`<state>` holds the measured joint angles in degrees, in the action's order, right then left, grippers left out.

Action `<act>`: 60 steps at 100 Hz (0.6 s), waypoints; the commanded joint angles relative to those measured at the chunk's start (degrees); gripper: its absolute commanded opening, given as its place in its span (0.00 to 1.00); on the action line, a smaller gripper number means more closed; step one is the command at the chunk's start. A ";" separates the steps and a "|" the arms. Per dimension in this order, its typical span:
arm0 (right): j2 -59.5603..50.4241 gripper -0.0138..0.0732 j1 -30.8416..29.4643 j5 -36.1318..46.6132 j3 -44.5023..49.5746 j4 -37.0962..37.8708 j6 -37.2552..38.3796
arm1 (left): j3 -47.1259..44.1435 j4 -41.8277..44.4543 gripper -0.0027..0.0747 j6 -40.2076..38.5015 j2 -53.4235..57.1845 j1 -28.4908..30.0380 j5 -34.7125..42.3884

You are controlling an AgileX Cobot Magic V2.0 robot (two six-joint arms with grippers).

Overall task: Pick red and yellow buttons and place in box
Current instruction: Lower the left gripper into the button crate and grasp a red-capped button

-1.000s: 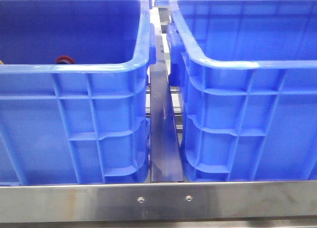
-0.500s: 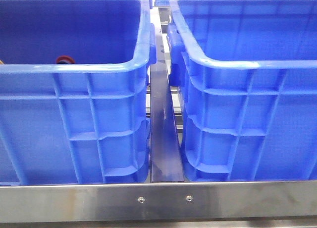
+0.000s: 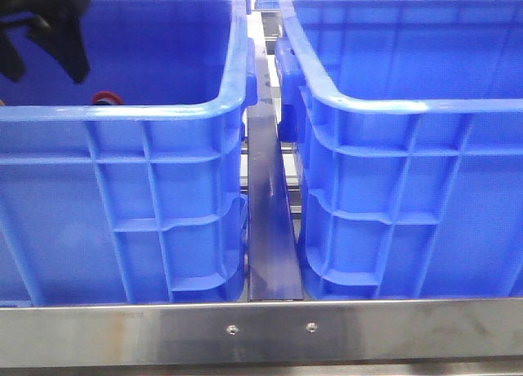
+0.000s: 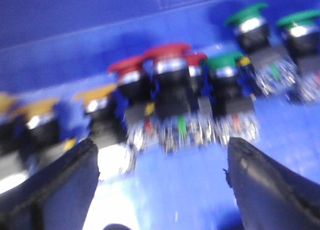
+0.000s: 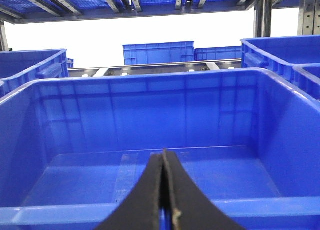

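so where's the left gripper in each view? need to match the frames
Front view: left gripper is the dark shape at the upper left, above the inside of the left blue crate.
Left wrist view: its two dark fingers sit spread at the lower corners, near the red buttons and yellow buttons.
Right wrist view: not in it.
Shared landmark: the left blue crate's inner wall, front and left wrist views.
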<state>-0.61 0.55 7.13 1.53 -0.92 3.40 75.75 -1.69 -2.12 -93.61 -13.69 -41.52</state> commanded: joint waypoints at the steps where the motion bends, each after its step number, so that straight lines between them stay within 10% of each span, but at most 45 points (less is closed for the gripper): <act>1: -1.35 0.08 0.03 4.66 -1.08 0.33 -0.26 | 4.04 -1.26 0.68 -0.44 -0.68 -0.36 2.35; 60: -1.35 0.08 0.03 4.66 -1.08 0.33 -0.26 | 6.47 -2.81 0.66 -0.44 -8.55 -0.48 2.51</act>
<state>-0.61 0.55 7.13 1.53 -0.92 3.40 80.24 -3.83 -2.12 -104.34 -13.69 -41.25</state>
